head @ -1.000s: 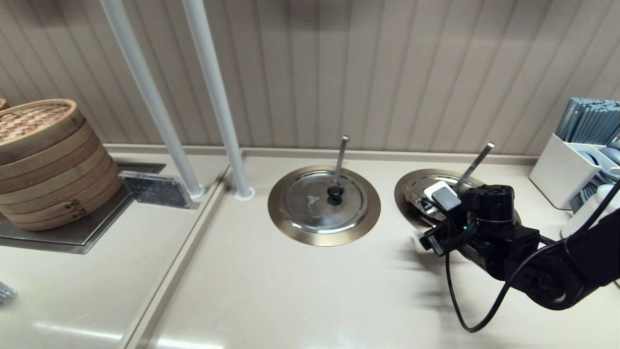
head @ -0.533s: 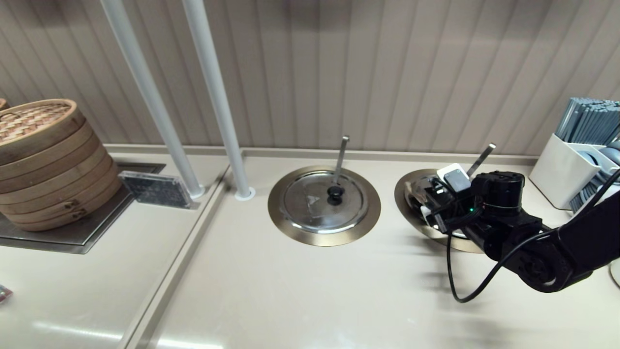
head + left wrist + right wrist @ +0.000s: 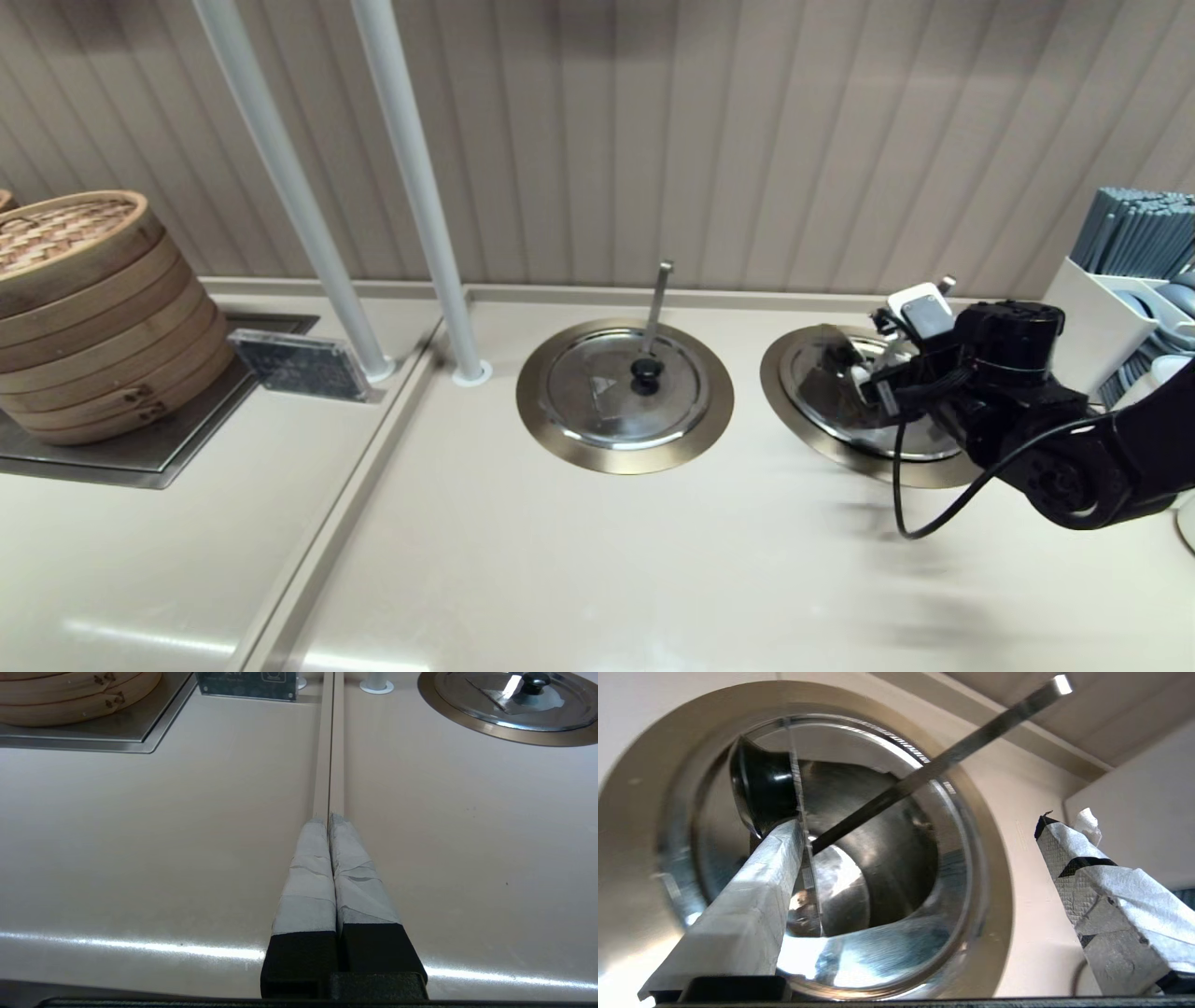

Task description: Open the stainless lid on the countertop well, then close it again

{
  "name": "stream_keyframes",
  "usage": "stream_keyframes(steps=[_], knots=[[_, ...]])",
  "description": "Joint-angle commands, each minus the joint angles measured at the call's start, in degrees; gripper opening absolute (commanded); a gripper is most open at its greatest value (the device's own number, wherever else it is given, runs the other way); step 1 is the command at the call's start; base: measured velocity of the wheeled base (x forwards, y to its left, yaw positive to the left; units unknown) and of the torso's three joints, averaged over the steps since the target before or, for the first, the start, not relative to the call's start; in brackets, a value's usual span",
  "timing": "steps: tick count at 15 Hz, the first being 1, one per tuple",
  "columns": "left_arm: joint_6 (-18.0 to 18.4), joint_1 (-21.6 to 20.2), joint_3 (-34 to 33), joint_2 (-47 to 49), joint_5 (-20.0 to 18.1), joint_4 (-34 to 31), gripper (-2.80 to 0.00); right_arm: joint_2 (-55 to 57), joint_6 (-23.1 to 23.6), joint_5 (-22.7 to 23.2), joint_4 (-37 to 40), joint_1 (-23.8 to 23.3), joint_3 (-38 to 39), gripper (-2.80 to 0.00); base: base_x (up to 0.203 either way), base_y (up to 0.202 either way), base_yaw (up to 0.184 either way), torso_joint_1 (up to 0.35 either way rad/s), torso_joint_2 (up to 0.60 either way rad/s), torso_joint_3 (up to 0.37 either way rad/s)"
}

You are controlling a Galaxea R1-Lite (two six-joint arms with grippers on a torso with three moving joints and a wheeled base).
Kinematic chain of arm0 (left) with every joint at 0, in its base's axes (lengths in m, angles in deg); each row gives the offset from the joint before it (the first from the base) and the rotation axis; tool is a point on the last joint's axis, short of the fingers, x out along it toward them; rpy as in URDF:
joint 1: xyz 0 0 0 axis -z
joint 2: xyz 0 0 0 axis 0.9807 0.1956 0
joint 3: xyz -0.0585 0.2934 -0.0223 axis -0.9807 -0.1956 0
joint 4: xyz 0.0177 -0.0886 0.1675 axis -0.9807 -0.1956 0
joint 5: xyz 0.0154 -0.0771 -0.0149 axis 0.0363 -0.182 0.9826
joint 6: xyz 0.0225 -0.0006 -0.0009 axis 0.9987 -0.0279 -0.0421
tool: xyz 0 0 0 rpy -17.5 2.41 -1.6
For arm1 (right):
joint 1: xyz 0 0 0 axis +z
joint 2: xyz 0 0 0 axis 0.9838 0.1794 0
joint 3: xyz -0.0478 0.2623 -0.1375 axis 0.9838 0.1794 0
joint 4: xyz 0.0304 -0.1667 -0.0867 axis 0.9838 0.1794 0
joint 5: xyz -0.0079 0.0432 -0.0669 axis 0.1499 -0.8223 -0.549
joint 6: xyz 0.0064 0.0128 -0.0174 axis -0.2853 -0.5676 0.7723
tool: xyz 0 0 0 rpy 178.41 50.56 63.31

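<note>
Right gripper [image 3: 920,858], fingers spread wide, hovers over the countertop well [image 3: 794,411]; one finger [image 3: 752,896] touches the stainless lid [image 3: 803,826], tipped up on edge beside its knob. Left gripper [image 3: 329,821], pressed together, parked far away.

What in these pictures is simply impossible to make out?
1. Ladle's bowl: in the right wrist view the ladle handle runs down into the countertop well, its end hidden behind the tilted-up stainless lid.
2. Right gripper: in the head view its own arm covers part of its fingers.
3. Left gripper: outside the head view's frame.
4. Small sign: lettering too small to read, head view.
</note>
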Motion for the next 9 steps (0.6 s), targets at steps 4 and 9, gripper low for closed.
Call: stream_keyframes(steps=[4,9], knots=[[0.0,0.0,0.0,0.0,0.0,0.0,-2.80,-3.7,0.2,0.1,0.0,-4.5,-3.0,0.00,0.000,0.000,0.000,0.000,0.00,0.000],[0.0,0.0,0.0,0.0,0.0,0.0,-2.80,-12.2,-10.2,0.8,10.1,0.2,-3.7,0.00,0.000,0.000,0.000,0.000,0.00,0.000]])
